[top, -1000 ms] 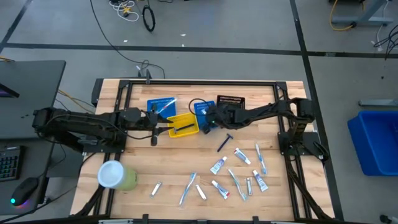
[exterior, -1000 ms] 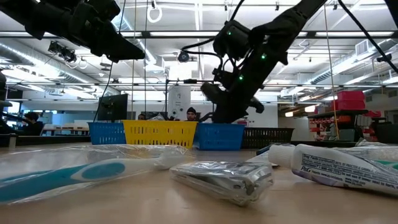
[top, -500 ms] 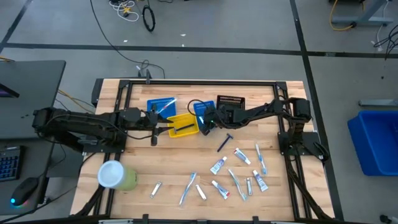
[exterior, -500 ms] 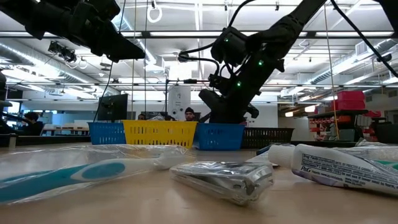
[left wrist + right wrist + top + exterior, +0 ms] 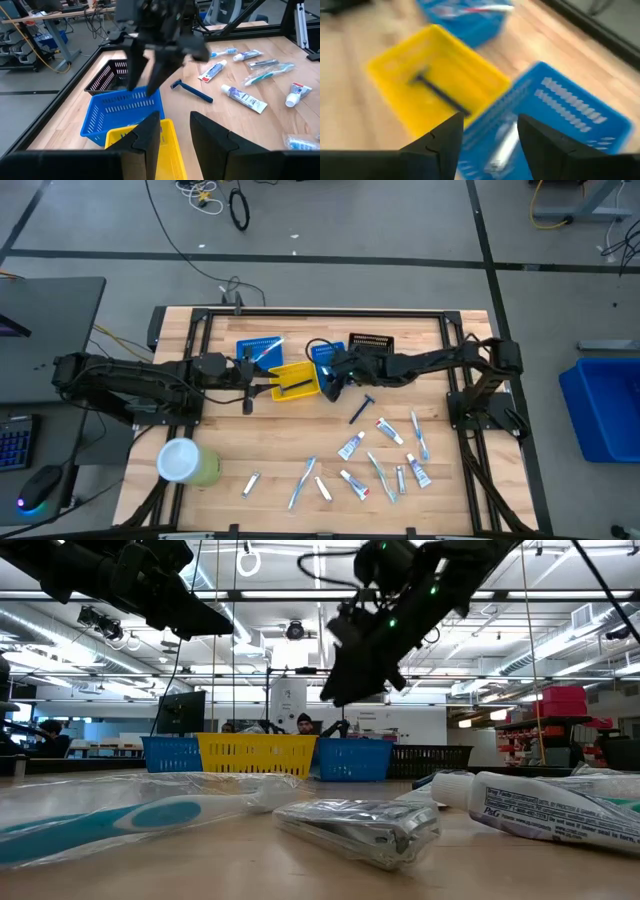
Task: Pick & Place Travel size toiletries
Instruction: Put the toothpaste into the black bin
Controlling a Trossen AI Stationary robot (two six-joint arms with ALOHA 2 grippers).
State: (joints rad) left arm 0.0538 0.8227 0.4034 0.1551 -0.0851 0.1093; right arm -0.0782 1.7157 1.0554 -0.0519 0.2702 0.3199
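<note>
The right gripper (image 5: 331,385) is hovering with its fingers spread and nothing between them, above the seam between the yellow bin (image 5: 293,381) and the blue bin (image 5: 325,358) beside it; a white tube (image 5: 504,146) is lying in that blue bin and a dark razor (image 5: 440,93) in the yellow one. The nearest loose item is the blue razor (image 5: 360,409), lying on the table just right of this gripper and toward the near edge, its long axis running diagonally from near-left to far-right. The other tubes and toothbrushes (image 5: 385,458) are scattered farther toward the near right. The left gripper (image 5: 247,387) is waiting on the yellow bin's left side, fingers parted and empty, so I would judge the right arm better placed for that razor.
</note>
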